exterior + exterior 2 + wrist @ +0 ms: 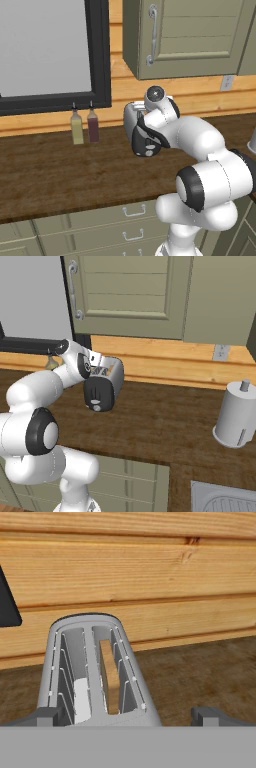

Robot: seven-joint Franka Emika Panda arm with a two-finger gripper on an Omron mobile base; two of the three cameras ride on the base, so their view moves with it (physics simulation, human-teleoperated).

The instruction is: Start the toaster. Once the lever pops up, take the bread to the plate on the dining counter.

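Left base view: the white arm with dark joints fills the near right foreground, and past it the small rounded white-silver toaster with a black end panel [141, 131] sits on the dark brown wood-grain countertop [55, 175], just right of two slim bottles [84, 126] against the wall. Right base view: same toaster, black panel facing the camera, small light controls on it; the lever is too small to pick out with confidence. A white paper-towel roll on a holder [234, 416] stands well apart to the right. Hand view: the gripper [128, 716] hangs above the toaster's near end with jaws spread wide, holding and touching nothing. The tan slice of bread [111, 679] stands upright in the right slot. Judgement: bread is light, stiff but crumbly, so pinch across its flat faces near the top edge. The lever should need a short firm downward push.
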